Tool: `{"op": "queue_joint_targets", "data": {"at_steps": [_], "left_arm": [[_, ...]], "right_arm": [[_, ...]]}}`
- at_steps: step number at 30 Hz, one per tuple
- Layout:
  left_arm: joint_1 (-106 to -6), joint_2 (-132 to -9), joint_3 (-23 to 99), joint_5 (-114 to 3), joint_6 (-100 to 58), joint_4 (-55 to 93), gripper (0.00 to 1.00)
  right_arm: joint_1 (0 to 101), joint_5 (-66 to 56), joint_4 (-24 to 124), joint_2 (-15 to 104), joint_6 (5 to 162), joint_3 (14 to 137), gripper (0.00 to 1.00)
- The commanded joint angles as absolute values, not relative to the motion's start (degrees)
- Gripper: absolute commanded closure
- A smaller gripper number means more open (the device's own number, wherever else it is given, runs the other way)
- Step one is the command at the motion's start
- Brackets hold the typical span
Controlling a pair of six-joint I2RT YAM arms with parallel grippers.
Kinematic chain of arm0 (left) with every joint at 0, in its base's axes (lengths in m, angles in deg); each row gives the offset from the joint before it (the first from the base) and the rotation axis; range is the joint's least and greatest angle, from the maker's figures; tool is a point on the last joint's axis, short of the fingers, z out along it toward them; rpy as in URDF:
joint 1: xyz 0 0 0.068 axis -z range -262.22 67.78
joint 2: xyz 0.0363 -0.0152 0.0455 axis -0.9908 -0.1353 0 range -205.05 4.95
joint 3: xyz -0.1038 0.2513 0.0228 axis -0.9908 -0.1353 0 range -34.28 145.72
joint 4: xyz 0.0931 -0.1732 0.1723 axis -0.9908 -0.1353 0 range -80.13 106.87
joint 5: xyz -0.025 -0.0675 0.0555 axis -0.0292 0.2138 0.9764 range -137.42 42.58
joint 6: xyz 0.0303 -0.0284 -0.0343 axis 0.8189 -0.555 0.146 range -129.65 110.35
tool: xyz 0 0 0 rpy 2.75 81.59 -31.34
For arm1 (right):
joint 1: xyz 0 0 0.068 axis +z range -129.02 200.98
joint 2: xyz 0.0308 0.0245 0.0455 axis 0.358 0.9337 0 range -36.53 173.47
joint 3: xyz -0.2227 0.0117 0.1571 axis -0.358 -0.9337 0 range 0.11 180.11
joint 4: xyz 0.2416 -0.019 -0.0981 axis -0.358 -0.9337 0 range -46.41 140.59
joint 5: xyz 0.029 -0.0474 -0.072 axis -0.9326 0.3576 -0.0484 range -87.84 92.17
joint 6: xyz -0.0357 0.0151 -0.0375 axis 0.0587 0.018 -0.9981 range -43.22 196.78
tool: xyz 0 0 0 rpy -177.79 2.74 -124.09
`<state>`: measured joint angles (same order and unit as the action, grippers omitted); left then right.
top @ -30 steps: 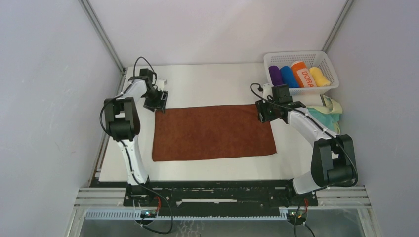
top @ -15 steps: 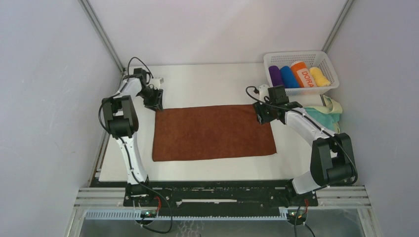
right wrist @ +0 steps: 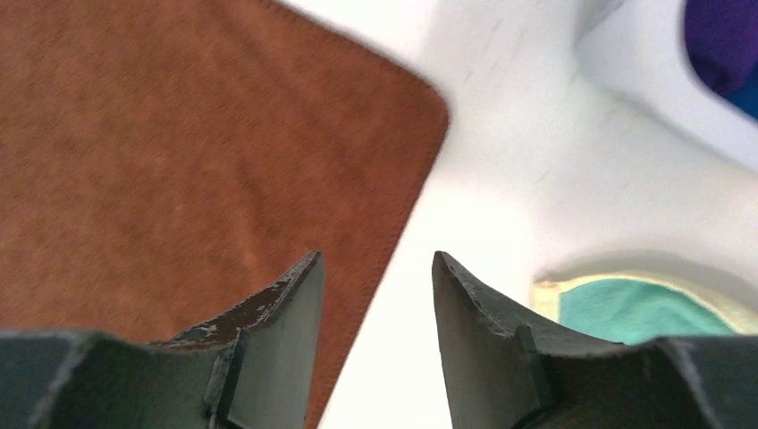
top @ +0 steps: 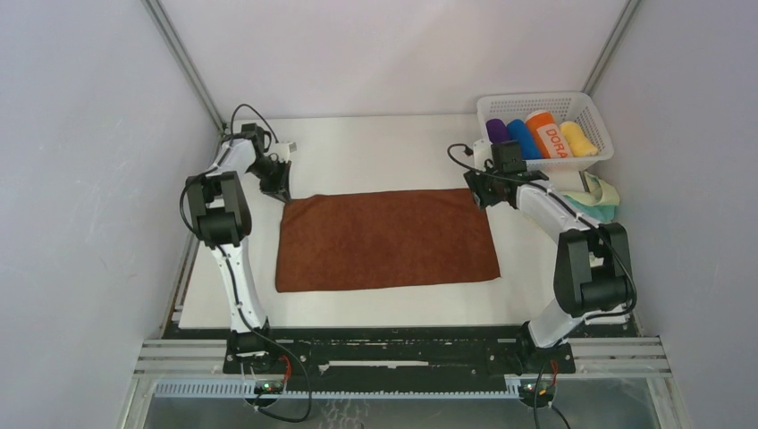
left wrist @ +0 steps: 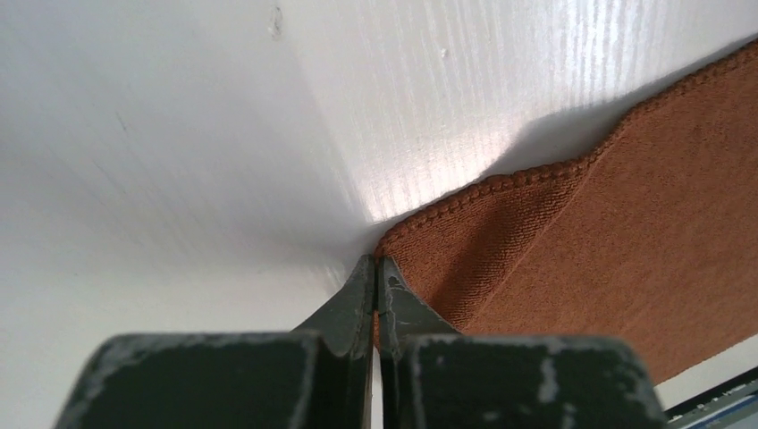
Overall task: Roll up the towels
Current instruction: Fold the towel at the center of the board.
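Observation:
The rust-brown towel [top: 384, 237] lies spread flat in the middle of the table. My left gripper [top: 284, 194] is at its far left corner. In the left wrist view that gripper [left wrist: 376, 264] is shut, with a sliver of the brown towel [left wrist: 581, 250] pinched between the tips and the hem raised beside them. My right gripper [top: 481, 195] hovers at the far right corner. Seen from its wrist, the right gripper [right wrist: 375, 259] is open and straddles the right hem of the brown towel [right wrist: 179, 134]. The teal towel [top: 594, 207] with its cream side lies crumpled to the right, and the teal towel [right wrist: 635, 308] shows beyond the right finger.
A white basket [top: 536, 98] stands at the back right with purple [top: 497, 134], blue [top: 523, 138], orange "DORA" [top: 550, 134] and yellow [top: 578, 138] rolls in it. The basket wall [right wrist: 644, 71] is close behind my right gripper. Grey walls enclose the table on the left, back and right.
My left gripper has closed on the towel's far left corner. My right gripper has shifted back and to the right, onto the far right corner, still open.

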<state>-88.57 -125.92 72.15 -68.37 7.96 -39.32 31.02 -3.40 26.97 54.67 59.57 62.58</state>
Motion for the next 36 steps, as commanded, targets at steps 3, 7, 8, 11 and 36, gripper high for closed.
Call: {"op": "queue_joint_targets", "data": {"at_steps": [3, 7, 8, 11, 36], "left_arm": [[-88.7, -125.6, 75.1, -62.8, 9.2, -41.1, 0.99], [-88.7, -125.1, 75.3, -61.5, 9.0, -40.7, 0.99], [-88.6, -125.0, 75.3, -61.2, 9.0, -40.6, 0.99], [-88.7, -124.9, 75.3, -60.8, 8.7, -40.4, 1.0], [-88.6, -124.0, 74.1, -60.0, 8.0, -38.9, 1.0]], "right_arm": [[29.7, -2.8, 31.9, 59.9, 52.9, 69.3, 0.53], [28.9, -5.7, 30.0, 64.5, 48.1, 72.8, 0.56], [28.3, -6.8, 29.2, 65.5, 47.2, 73.8, 0.56], [27.4, -9.6, 25.3, 69.5, 44.9, 77.8, 0.57], [25.3, -12.9, 14.4, 85.7, 41.6, 93.7, 0.69]]}}
